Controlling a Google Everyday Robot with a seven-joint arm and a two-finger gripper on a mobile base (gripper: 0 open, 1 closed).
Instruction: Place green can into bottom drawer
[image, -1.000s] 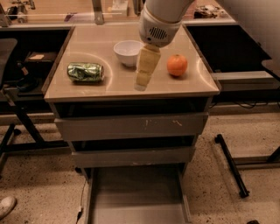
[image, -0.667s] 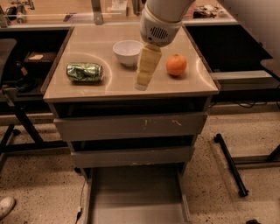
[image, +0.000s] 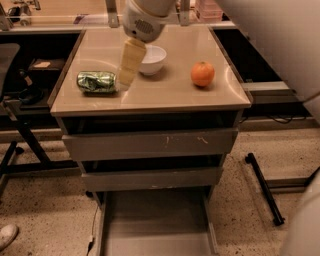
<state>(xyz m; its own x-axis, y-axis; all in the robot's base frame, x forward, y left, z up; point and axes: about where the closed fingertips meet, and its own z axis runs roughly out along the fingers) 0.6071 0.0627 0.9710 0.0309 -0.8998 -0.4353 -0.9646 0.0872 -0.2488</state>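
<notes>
The green can (image: 96, 81) lies on its side at the left of the tan cabinet top (image: 165, 95). My gripper (image: 128, 75) hangs down from the arm above. Its tip is just right of the can's right end, well above the top and in front of the white bowl. It holds nothing that I can see. The bottom drawer (image: 155, 220) is pulled out at floor level, and its flat grey floor is bare.
A white bowl (image: 152, 59) stands behind the gripper, and an orange (image: 202, 74) sits at the right of the top. The two upper drawers (image: 150, 145) are nearly closed. A black chair base (image: 20, 135) is at the left and a black stand leg (image: 265, 187) is at the right.
My gripper has moved left, from between the bowl and the orange to beside the can's right end. The can, bowl, orange and drawers have not moved.
</notes>
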